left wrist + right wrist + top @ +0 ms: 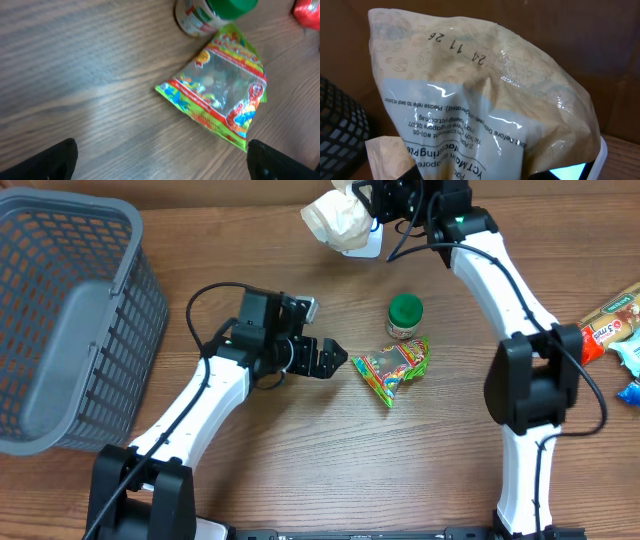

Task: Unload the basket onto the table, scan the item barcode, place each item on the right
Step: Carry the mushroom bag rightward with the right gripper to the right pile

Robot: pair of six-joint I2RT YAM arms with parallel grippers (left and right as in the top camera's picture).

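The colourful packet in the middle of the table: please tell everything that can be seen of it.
The packet is a glossy plastic pouch, green at the edges with red bands and a clear window in the middle. It lies flat on the wooden table, one corner beside the green-lidded jar. The open left tool points at it without touching.
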